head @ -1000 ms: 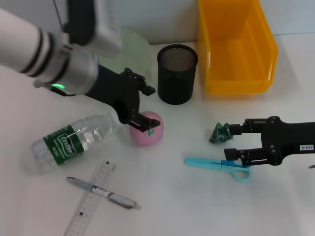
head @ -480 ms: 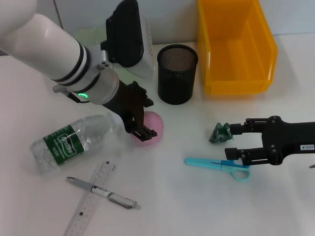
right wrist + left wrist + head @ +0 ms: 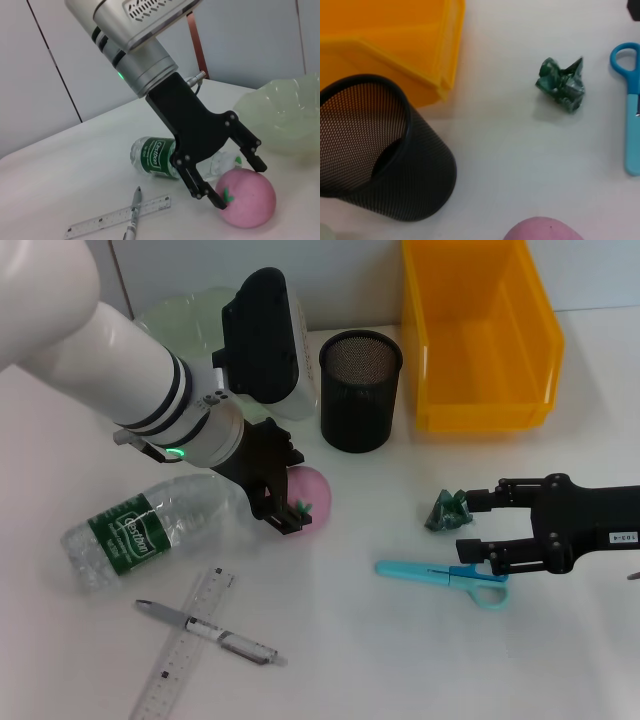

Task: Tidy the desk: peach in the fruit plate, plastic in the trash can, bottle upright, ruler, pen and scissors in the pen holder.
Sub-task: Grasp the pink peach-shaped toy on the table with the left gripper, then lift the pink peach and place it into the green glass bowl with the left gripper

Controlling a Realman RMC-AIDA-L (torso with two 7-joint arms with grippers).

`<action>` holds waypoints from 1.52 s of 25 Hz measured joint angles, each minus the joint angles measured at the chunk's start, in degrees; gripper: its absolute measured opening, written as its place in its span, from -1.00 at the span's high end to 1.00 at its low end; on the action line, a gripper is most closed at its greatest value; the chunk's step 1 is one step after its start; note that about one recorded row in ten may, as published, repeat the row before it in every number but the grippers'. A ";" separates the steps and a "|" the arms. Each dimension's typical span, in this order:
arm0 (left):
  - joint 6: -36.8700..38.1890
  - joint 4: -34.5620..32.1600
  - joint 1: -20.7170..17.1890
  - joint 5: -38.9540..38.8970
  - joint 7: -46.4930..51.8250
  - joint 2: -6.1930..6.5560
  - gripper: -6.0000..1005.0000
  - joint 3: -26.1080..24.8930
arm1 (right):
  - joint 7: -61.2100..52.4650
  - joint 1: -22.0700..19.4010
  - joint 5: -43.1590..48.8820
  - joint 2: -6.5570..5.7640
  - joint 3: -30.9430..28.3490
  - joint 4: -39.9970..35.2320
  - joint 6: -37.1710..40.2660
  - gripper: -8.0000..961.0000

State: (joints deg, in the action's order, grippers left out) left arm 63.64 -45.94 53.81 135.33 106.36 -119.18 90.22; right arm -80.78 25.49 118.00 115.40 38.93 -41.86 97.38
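Left pincer point(image 3: 240, 182) open astride peach point(image 3: 248, 197), fingertips seemingly touching; bottle point(image 3: 170, 159) lying behind.

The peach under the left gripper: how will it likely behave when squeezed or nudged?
Being round, the peach would probably roll across the desk if nudged off-centre. The open left gripper straddles its curved top, so the fingers may slip off. It looks smooth and matte, likely a light model.

One peach point(image 3: 310, 497), one bottle point(image 3: 150, 528), one pen point(image 3: 212, 633), one ruler point(image 3: 183, 650).
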 joint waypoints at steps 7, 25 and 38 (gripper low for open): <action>-1.77 0.60 -0.33 -0.28 0.00 0.00 -0.50 0.73 | 0.00 0.02 0.03 -0.06 0.00 0.17 0.00 -0.60; -0.52 -3.29 -3.24 -4.02 0.44 0.14 0.18 -0.74 | 0.01 0.11 0.03 0.00 0.00 0.20 0.00 -0.60; 1.82 -12.89 -15.03 -22.86 -3.17 0.61 0.33 -25.76 | 0.00 0.25 -0.25 0.00 0.00 0.03 -0.07 -0.60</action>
State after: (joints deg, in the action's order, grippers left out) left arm 65.47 -58.82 38.77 112.48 103.19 -118.57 64.46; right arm -80.77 25.75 117.75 115.40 38.93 -41.83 97.31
